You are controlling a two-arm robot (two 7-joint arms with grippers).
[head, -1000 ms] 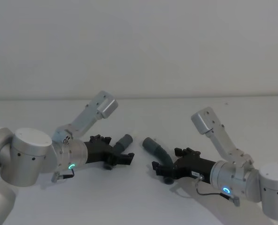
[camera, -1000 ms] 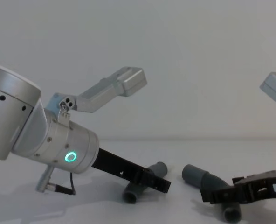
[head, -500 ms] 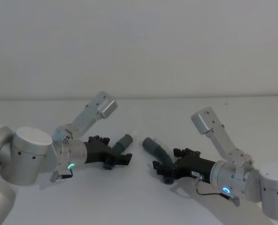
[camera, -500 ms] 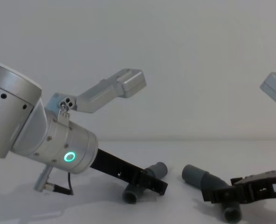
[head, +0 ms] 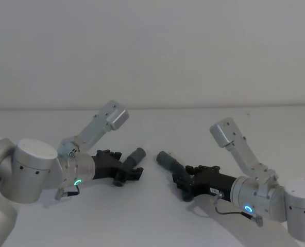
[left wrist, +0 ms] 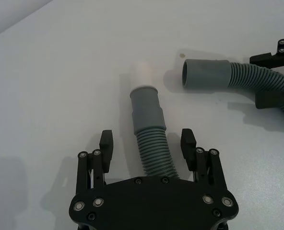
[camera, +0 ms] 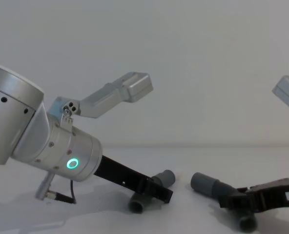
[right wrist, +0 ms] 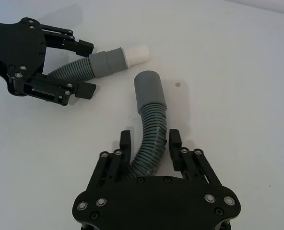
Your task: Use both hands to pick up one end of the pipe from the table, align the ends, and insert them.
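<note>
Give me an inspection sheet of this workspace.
Surface: white table, one small dark speck.
Job's things: spigot piece and socket piece apart, ends not joined.
Clutter: nothing seen.
Grippers: left gripper open astride the spigot piece's hose; right gripper partly closed astride the socket piece's hose.
Cables: thin cable at the right wrist; second cable at the left wrist.
Surroundings: plain pale wall.

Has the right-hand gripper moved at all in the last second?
Yes. The right gripper has drawn its fingers together around its pipe piece; the grey collar stays put on the table.
</note>
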